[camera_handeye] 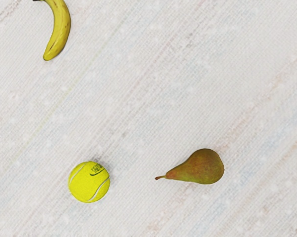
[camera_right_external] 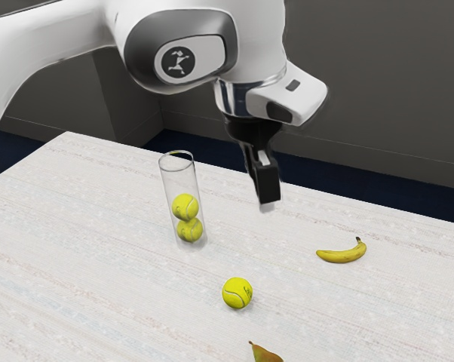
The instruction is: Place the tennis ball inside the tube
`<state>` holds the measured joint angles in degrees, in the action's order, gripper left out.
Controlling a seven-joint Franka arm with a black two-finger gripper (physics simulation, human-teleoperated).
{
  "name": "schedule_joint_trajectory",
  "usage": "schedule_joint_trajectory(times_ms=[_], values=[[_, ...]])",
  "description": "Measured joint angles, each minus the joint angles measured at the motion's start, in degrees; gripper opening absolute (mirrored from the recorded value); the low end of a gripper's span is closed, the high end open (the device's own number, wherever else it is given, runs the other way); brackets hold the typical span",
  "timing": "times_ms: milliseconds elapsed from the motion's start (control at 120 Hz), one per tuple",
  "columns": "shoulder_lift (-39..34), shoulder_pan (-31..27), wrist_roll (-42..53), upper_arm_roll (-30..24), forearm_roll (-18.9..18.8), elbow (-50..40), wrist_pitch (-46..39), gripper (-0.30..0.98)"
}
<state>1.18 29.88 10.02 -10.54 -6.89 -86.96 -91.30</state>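
Out on the pale, streaked surface [camera_right_external: 84, 226], farther from its far edge than the clear cylindrical tube [camera_right_external: 181, 181], lies the loose yellow-green felt tennis ball [camera_right_external: 237, 292]. Two matching balls [camera_right_external: 186, 217] are stacked inside the upright tube. The black end effector [camera_right_external: 268, 201] hangs above the surface; whether it is open, I cannot tell. Picking up, carrying and inserting the loose ball all remain.

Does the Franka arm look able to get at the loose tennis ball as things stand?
Probably yes: the gripper hangs above the table, nothing visible stands between it and the loose ball, and the tube and pear lie apart from that ball.
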Motion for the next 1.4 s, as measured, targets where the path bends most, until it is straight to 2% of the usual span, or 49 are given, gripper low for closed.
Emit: schedule_joint_trajectory(times_ms=[133,267,392,442,508,592,683,917,975,1142,1217,1258,1300,1342,1400], values=[[0.45,-11.05,-0.42,0.62,0.12,-0.42,-1.19,0.68],[0.61,-28.72,-0.32,1.7,-0.16,-5.0,-4.42,0.69],[0.83,-45.25,0.35,0.73,-2.56,-4.87,-6.34,0.69],[0.89,-49.12,0.59,0.18,-3.37,-4.72,-6.83,0.69],[0.73,-51.45,0.49,-1.25,-3.93,-5.28,-7.33,0.69],[0.24,-50.09,-0.16,-3.45,-4.28,-6.7,-7.64,0.69],[-0.28,-44.69,-1.13,-4.89,-3.94,-8.45,-7.69,0.69],[-1.35,-25.12,-3.1,-4.98,-1.76,-15.18,-10.79,0.69],[-1.45,-17.98,-3.54,-2.85,-1.27,-16.58,-12.04,0.69],[-0.42,-2.6,-4.29,-1.61,-0.49,-17.35,-15.41,0.69],[0.59,2.12,-4.23,-1.68,-0.25,-17.39,-17.17,0.68],[1.29,1.83,-4.1,-2.2,0.0,-17.42,-18.19,0.68],[1.95,-2.08,-3.92,-2.93,0.21,-17.41,-19.16,0.68],[2.28,-9.62,-3.74,-3.25,0.31,-17.36,-19.97,0.68],[2.18,-23.5,-3.56,-3.34,0.38,-18.54,-21.13,0.68]])
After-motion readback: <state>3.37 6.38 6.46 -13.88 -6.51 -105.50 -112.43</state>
